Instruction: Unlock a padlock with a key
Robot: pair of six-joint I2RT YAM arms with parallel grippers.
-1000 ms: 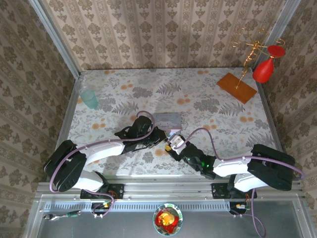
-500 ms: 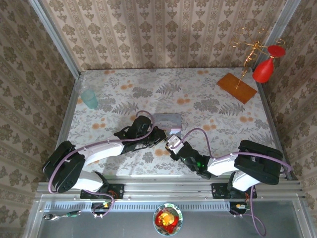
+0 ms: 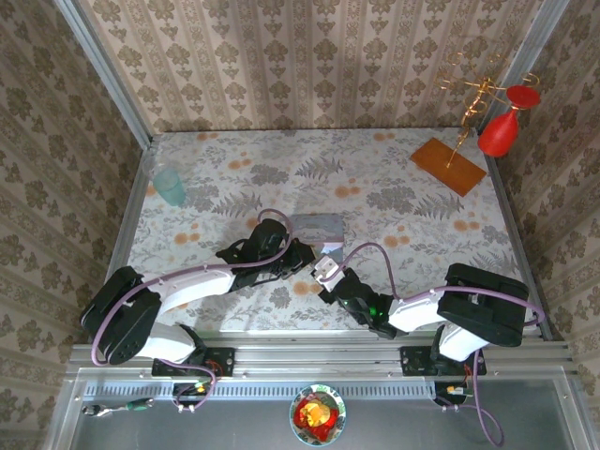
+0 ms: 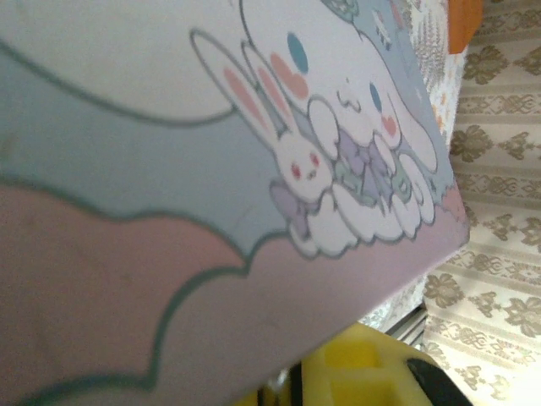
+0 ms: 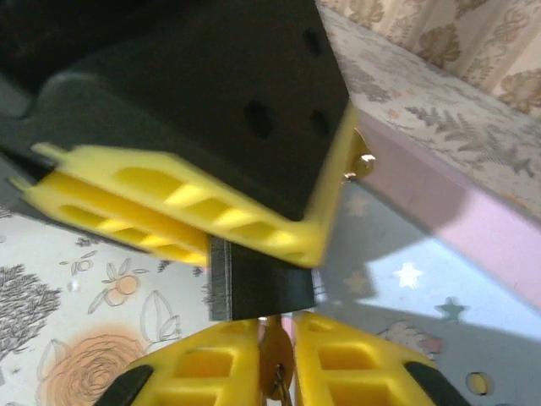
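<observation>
Key meets padlock
Right pincer pinches the brass key just under the dark padlock, apparently clamped in the left pincer; align squarely, push gently, then twist.

Beige damask-papered walls enclose a table with floral cloth, evenly lit

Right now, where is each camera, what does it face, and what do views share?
Top external: above, behind, looking down; left gripper and right gripper meet at the tin.
Left wrist: close against the tin's cartoon lid; yellow finger below.
Right wrist: faces left gripper and tin; own fingers pinch the key.
All share the tin.
</observation>
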